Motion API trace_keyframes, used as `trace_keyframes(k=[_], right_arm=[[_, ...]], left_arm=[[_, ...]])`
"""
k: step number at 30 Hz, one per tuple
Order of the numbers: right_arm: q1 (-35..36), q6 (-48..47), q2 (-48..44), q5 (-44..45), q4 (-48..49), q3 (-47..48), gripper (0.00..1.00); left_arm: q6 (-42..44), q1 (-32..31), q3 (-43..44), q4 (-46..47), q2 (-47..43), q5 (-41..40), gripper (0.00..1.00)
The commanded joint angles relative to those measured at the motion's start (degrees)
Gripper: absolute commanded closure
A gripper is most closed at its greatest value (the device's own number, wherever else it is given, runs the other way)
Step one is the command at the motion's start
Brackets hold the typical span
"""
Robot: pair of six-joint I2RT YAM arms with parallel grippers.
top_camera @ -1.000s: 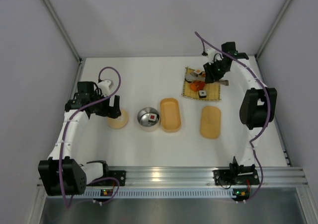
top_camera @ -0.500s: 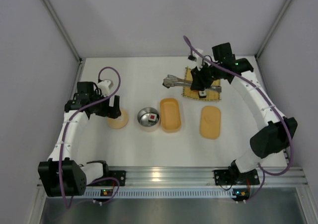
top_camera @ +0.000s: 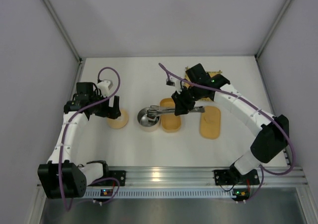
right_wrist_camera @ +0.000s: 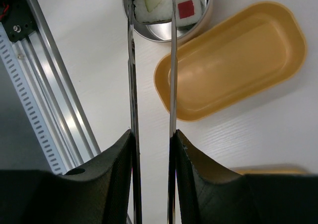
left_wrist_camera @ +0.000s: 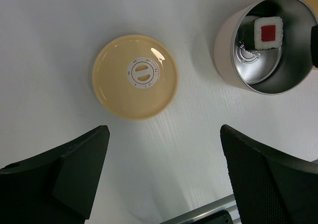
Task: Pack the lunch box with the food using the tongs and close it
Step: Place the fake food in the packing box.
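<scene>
My right gripper (top_camera: 182,105) (right_wrist_camera: 151,134) is shut on the grey tongs (top_camera: 169,111) (right_wrist_camera: 172,60), one arm against each finger. The tong tips reach over a metal bowl (top_camera: 145,120) (right_wrist_camera: 202,23). Between them sits a white food piece with a pale green centre (right_wrist_camera: 150,3). Beside it in the bowl lies a sushi roll with a red centre (right_wrist_camera: 187,8) (left_wrist_camera: 268,31). The open orange lunch box (top_camera: 171,122) (right_wrist_camera: 233,60) lies just right of the bowl, its lid (top_camera: 210,122) further right. My left gripper (top_camera: 110,110) (left_wrist_camera: 164,134) hangs open and holds nothing.
A round tan lid (left_wrist_camera: 135,76) (top_camera: 118,120) lies on the table under my left gripper. A bamboo mat (top_camera: 218,73) at the back is mostly hidden by my right arm. The aluminium rail (top_camera: 164,174) runs along the near edge.
My right arm has swung from the mat at the back right, carrying the tongs leftward and nearer until their tips are over the metal bowl. The left arm has not moved.
</scene>
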Motion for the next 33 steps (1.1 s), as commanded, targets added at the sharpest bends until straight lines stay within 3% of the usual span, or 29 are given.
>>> trace_keyframes(k=[1, 33], right_arm=[[2.67, 2.05, 1.26, -0.79, 6.21, 0.30, 0.84], [5.05, 6.09, 10.24, -5.80, 9.03, 0.65, 0.81]], left_arm=[[0.12, 0.46, 1.72, -0.58, -1.73, 0.62, 0.02], [1.00, 0.38, 0.93, -0.23, -1.90, -0.43, 0.02]])
